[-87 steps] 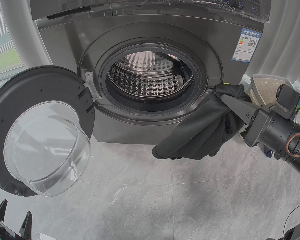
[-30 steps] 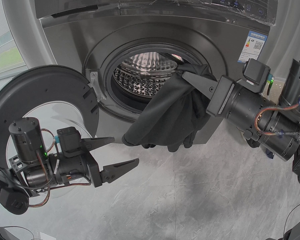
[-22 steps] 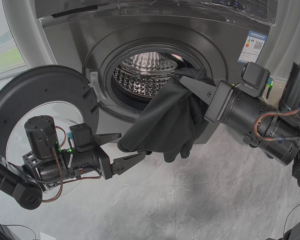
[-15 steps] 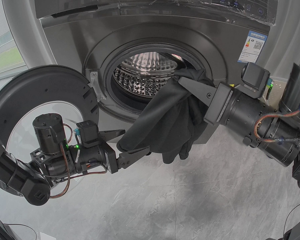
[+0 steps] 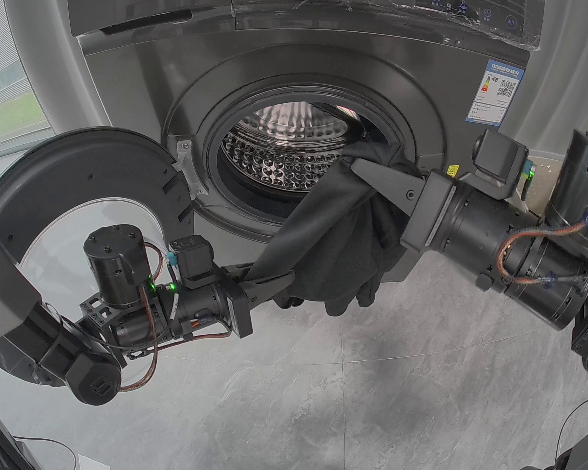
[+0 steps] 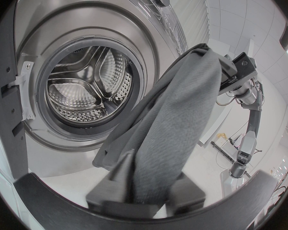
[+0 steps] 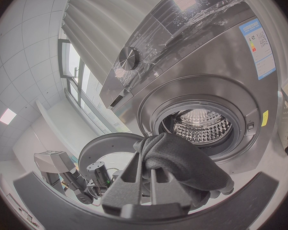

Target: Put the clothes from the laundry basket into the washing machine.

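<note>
**Door**, far left: swung fully open, glass bowl outward.

**Left hand**, low and just right of the door. I read its fingers as closed narrow on the lower tail of the black garment, which runs between them in the left wrist view.

**Garment:** it hangs outside the washing machine. It stretches as a slanting band from the left hand up to the right edge of the drum opening. Loose folds sag below the band, above the floor.

**Right hand**, at the opening's right edge: fingers pinched shut on the bunched upper end.

**Hazards, as I judge them:**
- Both ends are gripped, so if I let the arms diverge the cloth would tauten and could slip from one grip.
- If the left hand releases before its tail is past the door seal, that tail may drape over the seal or drop to the floor.
- The right hand sits close to the opening's edge and could strike it on entry.
- The dangling folds may catch on the lip.
</note>
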You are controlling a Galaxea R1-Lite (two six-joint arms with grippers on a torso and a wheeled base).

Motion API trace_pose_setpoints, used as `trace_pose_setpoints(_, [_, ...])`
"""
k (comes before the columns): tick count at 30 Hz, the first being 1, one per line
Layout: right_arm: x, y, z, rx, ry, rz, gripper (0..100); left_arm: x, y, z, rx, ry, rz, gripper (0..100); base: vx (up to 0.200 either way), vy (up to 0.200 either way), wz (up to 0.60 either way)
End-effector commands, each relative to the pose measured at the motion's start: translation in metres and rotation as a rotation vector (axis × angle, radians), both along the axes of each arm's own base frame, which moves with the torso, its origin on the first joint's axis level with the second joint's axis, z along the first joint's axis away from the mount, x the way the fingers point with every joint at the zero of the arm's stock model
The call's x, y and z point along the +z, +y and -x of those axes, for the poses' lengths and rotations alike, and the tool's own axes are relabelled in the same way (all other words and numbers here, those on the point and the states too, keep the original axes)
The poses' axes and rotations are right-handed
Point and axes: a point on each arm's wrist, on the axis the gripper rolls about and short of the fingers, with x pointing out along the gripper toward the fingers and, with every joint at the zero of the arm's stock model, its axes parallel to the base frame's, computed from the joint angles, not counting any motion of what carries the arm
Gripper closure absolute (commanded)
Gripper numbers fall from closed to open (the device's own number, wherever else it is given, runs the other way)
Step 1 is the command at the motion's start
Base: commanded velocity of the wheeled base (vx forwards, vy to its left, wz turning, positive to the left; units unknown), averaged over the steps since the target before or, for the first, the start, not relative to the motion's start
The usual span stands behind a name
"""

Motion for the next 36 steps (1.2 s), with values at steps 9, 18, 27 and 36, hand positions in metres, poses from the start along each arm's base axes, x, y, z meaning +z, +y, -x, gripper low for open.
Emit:
trace_pose_setpoints(9, [-0.014,-0.002,-0.003,0.001,0.027,0.042,100,0.001,-0.007,0.029,-0.061,-0.025,0.028,100,0.0,0.0,0.0])
trace_pose_setpoints(18, [-0.055,-0.014,-0.028,-0.107,0.112,0.169,0,0.021,-0.013,0.033,-0.086,-0.049,0.125,100,0.0,0.0,0.0])
trace_pose_setpoints(27, [-0.096,-0.036,-0.025,-0.149,0.129,0.364,0,0.03,-0.019,0.019,-0.008,-0.075,0.177,100,0.0,0.0,0.0])
trace_pose_setpoints(36, [-0.115,-0.03,-0.029,-0.138,0.11,0.391,0,0.032,-0.018,0.017,0.013,-0.079,0.205,100,0.0,0.0,0.0])
